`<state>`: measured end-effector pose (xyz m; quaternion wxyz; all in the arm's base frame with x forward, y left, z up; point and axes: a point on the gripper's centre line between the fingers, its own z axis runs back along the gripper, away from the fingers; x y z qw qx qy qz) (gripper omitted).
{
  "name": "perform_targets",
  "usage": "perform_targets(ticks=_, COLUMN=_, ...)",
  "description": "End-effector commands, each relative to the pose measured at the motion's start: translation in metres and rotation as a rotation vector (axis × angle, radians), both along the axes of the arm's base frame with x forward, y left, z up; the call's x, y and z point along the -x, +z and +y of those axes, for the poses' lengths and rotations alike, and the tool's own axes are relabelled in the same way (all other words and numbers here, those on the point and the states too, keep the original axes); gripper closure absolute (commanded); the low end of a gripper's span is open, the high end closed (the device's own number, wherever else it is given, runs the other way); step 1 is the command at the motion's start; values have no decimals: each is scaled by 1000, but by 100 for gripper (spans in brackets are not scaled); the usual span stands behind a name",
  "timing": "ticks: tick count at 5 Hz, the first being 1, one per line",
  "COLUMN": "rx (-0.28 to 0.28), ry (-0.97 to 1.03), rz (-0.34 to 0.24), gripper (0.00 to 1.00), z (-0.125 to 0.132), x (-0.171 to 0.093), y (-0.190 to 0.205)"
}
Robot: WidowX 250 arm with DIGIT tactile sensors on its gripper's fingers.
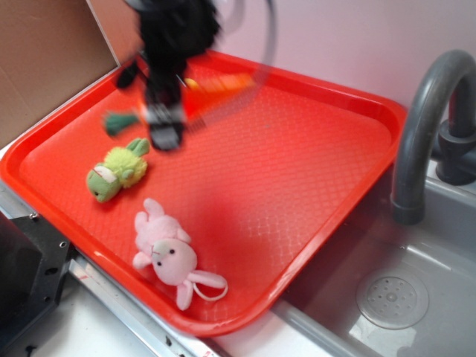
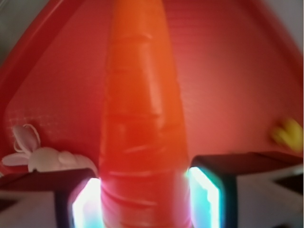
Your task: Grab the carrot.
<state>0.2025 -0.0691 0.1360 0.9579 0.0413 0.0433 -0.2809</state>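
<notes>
Red tray (image 1: 312,171), textured bottom, sits tilted over the left edge of a grey sink (image 1: 446,245). On the tray: green and yellow plush toy (image 1: 117,172) lying near the left rim, pink plush bunny (image 1: 169,255) just below it near the front rim, the two close but apart. Grey curved faucet (image 1: 424,119) stands right of the tray, base beside the tray's right rim. Round drain (image 1: 392,300) in the sink floor, front right. Brown board (image 1: 48,56) behind the tray at upper left. Black bracket (image 1: 30,275) at lower left. Wrist view: bunny (image 2: 40,154) at left, a yellow blur (image 2: 289,134) at right, too soft to identify.
</notes>
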Motion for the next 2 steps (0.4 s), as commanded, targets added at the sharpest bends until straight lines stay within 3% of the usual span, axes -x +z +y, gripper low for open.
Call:
perform_targets(ticks=1, rx=122, ry=484, rz=-225, gripper=100, z=22, x=45, y=42)
perform_targets(ticks=2, rx=182, ry=506, rz=-127, gripper=100, z=30, x=38, y=30)
